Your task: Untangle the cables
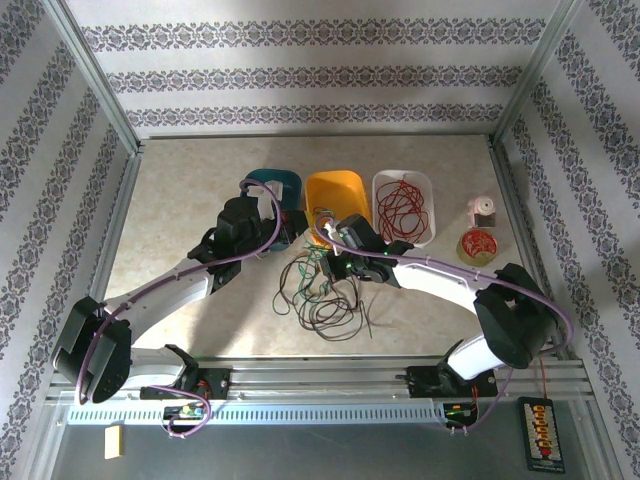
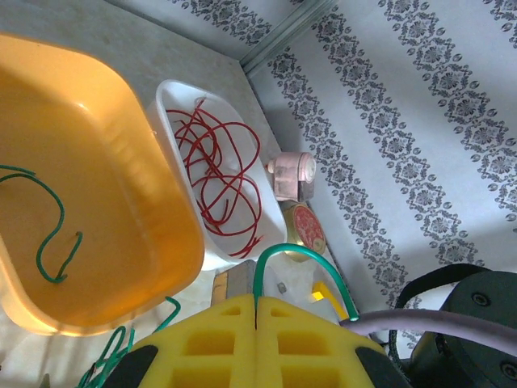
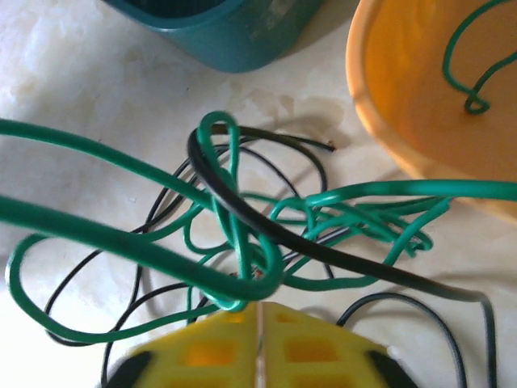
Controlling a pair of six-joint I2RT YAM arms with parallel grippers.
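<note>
Left gripper [image 2: 256,301] clamped on green cable [image 2: 283,249] beside yellow bin [image 2: 161,194]. Right gripper [image 3: 258,309] pinched shut on green loop [image 3: 273,271] of tangled cables [image 3: 220,194], over tabletop [image 3: 73,73].

Teal bin [image 3: 234,32] cut by top edge; near-lens green cable [image 3: 105,236] blurred.

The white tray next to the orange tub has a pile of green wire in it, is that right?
Not quite. What lies in the white tray is red wire, not green, as the left wrist view shows. The tray does sit next to the orange tub.
</note>
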